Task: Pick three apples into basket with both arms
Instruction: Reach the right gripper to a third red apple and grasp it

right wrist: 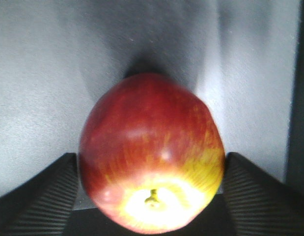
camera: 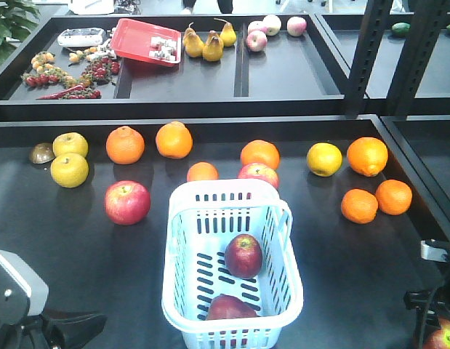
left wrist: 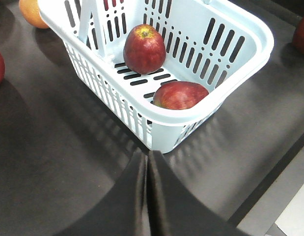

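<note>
Two apples are in the basket [camera: 182, 240] already: one upright mid-floor [camera: 243, 255], one lying against the near wall [camera: 230, 308]. The third apple [right wrist: 151, 155] is pinched between the right gripper [right wrist: 151, 196] fingers, stem end toward the wrist camera; in the front view it just shows at the table's near right corner [camera: 444, 336], well apart from the basket.

The left gripper [left wrist: 147, 196] is pressed together with nothing in it, parked just off the basket's near corner.

My read: you're on the last carry. The next move needs the right arm to lift, travel left toward the basket and clear the rim before letting go. Aim for the open floor on the far side so it doesn't land on the two already inside.

Watch:
- The basket handle [camera: 281, 218] lies folded back over the far rim.
- Two oranges [camera: 376, 201] sit near the right edge, beyond your path, low risk.
- Another red apple [camera: 127, 202] sits left of the basket and a pinkish one [camera: 259, 174] just behind its far wall; not needed if the count holds.
- The left arm is close to the basket; keep it still.
</note>
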You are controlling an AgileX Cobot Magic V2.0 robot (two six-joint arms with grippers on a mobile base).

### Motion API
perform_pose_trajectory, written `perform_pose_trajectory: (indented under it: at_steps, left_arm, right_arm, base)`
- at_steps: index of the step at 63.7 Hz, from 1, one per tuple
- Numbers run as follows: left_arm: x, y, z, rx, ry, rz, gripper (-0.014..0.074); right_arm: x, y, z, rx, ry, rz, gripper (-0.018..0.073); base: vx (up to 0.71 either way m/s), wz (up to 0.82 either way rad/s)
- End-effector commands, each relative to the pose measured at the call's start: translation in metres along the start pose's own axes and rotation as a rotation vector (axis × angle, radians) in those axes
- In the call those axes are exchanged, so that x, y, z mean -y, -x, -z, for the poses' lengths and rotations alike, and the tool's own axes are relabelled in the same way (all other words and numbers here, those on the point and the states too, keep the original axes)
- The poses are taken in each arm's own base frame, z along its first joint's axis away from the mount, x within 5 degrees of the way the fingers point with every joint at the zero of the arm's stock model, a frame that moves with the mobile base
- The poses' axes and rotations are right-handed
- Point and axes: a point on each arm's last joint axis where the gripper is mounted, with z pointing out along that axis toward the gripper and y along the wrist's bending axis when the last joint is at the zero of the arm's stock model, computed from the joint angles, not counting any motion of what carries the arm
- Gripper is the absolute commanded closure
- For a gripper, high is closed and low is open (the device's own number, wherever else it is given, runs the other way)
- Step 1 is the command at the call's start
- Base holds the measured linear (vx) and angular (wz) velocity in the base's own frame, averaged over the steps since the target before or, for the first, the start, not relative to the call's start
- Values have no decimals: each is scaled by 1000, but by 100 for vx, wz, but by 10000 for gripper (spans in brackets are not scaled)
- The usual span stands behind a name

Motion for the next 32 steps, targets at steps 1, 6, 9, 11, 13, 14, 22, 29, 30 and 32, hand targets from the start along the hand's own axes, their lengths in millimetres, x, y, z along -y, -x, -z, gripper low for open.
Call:
perform_pose_trajectory:
  at_steps: [1,6,9,11,13,14,22,29,30,32]
  left_arm:
    - [1,15,4,106,-3,20,603]
    - [1,15,4,106,-3,20,603]
    - [1,15,4,106,-3,20,603]
    - [1,15,4,106,-3,20,603]
    - [1,15,4,106,-3,20,603]
    - [1,15,4,106,-3,20,603]
    - [1,15,4,106,-3,20,603]
    - [1,15,4,106,-3,20,603]
    - [1,15,4,106,-3,20,603]
    - [1,15,4,106,-3,20,603]
  right_arm:
    - [1,3,16,59,3,9,195]
    - [-2,1,24,88,24,35,322]
    - [-3,0,31,120,34,57,387]
    - [-5,-1,37,150,40,65,426]
    - [-5,-2,44,188,42,69,460]
    - [-6,-3,48,208,47,69,475]
    - [-13,-15,83,354,82,93,553]
    - [-26,-36,113,437,174,150,559]
    - [-28,-40,119,459,190,159,558]
    - [-34,-46,127,490,224,189,556]
  base:
    - [0,0]
    - [0,0]
    - [0,0]
    - [0,0]
    - [0,0]
    - [0,0]
    - [0,0]
    - [0,0]
    - [0,0]
    - [0,0]
